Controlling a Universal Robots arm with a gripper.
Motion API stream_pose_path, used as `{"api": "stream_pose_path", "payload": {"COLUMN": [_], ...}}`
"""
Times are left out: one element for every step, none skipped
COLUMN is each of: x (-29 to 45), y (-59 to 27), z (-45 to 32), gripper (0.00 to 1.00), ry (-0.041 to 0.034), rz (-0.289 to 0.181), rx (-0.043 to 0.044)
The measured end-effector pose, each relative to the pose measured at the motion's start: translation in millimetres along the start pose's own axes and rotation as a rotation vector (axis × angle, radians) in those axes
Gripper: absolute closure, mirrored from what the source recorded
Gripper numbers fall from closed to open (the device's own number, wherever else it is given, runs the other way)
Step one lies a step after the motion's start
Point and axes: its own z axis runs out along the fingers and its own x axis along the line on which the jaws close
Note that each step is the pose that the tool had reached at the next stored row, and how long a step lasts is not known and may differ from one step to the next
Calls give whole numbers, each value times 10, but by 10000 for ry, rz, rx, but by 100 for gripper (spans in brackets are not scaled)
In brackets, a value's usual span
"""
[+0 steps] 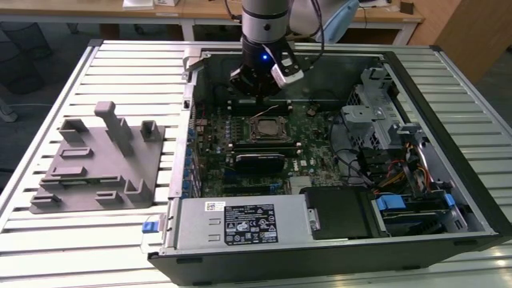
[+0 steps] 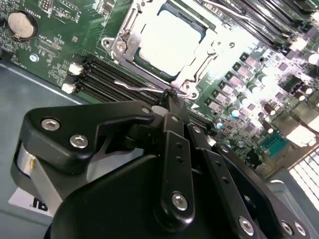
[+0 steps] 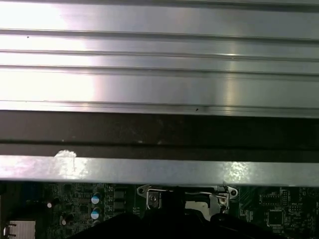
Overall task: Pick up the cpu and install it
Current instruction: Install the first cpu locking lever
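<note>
The cpu lies flat in the metal-framed socket on the green motherboard, its silvery top facing up and bare. In the exterior view the cpu sits near the middle of the board inside the open computer case, which lies on a slatted metal worktop. The gripper hangs from the arm on the far side of the socket, just beside it and low over the board. In the second wrist view the gripper has its black fingers pressed together into one narrow tip, and that tip meets the thin wire lever running along the socket's edge, between the socket and a row of dark memory slots. I cannot tell whether the wire is caught between the tips or only touched. A grey tray with upright posts stands on the worktop at the exterior view's left, close beside the case.
</note>
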Motion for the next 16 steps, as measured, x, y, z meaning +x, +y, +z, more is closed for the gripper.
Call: {"api": "stream_pose_path", "payload": {"x": [-5, -8, -10, -11, -16, -25, -35, -46, -57, -69, -83, -95, -106, -115, -122, -128], "y": [0, 0, 0, -1, -1, 3, 12, 22, 32, 40, 43, 44, 44, 44, 44, 43], "z": [7, 13, 19, 26, 34, 41, 47, 53, 58, 62, 68, 73, 78, 84, 90, 97], "gripper": [89, 89, 89, 89, 89, 89, 89, 89, 89, 89, 89, 89, 89, 89, 89, 89], "ry": [0, 2, 4, 6, 6, 8, 8, 7, 8, 7, 7, 6, 6, 6, 7, 7], "rz": [-36, -118, -258, -377, -447, -467, -471, -472, -472, -472, -472, -471, -471, -471, -472, -471], "rx": [0, -1, -4, -5, -7, -6, -6, -8, -7, -7, -8, -9, -9, -8, -7, -8]}}
